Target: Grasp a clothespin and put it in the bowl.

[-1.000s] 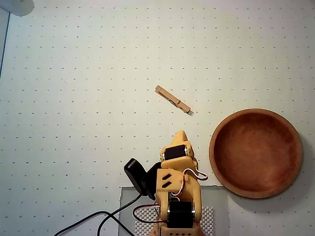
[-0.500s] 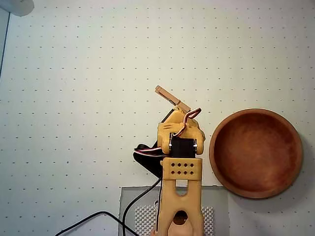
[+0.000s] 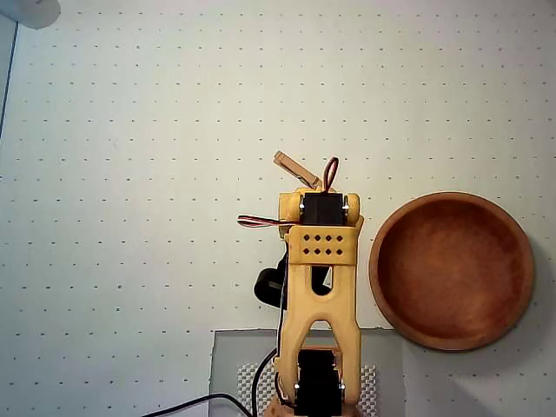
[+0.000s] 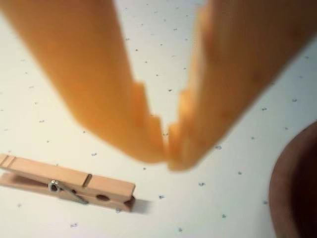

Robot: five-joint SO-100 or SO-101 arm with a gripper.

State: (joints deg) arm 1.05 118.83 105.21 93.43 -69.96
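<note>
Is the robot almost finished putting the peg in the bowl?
Not yet. The arm has reached out over the clothespin, which lies flat on the table. In the wrist view the gripper hangs above it with its tips together, holding nothing. The bowl is empty. Left to do: open the fingers, come down, pinch the clothespin, carry it to the bowl and let go.
</note>
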